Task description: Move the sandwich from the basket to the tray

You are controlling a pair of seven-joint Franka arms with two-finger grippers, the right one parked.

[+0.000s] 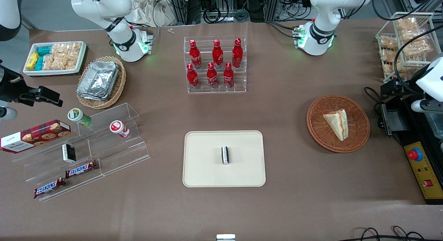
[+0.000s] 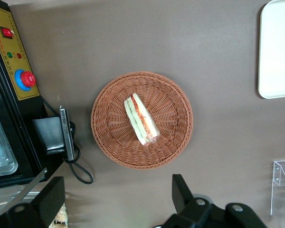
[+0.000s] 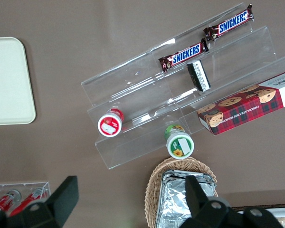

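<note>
I worked in a lab: cable bundles [image 1: 221, 9], an emergency-stop box [image 1: 420, 172] and staged snacks near my gripper [image 2: 116, 199].

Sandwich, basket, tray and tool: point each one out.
Sandwich [image 1: 337, 123]: front view, on the bread face.
Basket [image 1: 360, 125]: front view, on the woven wall.
Tray [image 1: 204, 158]: front view, on bare floor.
Tool [image 2: 116, 202]: left wrist view, between its open fingers, above the basket.

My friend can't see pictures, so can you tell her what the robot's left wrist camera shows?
A wedge-shaped sandwich lies in a round brown wicker basket on a brown table. The open gripper hangs above the table beside the basket, and one corner of the cream tray shows at the picture's edge.
</note>
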